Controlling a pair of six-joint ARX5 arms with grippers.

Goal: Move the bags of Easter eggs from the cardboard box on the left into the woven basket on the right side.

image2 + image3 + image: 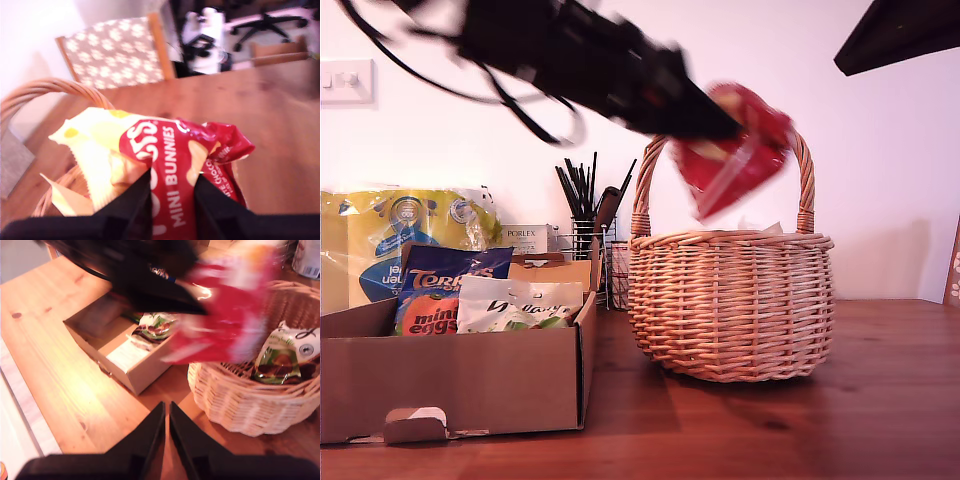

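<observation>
We are pinching a red bag in my first gripper above the basket rim. My second gripper is hanging pressed together over open bench.

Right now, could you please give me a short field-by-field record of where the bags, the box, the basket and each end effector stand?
red bag: gripped by my first gripper, held above the woven basket
basket contents: one white-and-green bag inside
cardboard box: on the table at the exterior view's left, holding a blue Terry's mini eggs bag and a white bag with green print
second gripper: jaws nearly together, holding nothing, above the table
</observation>
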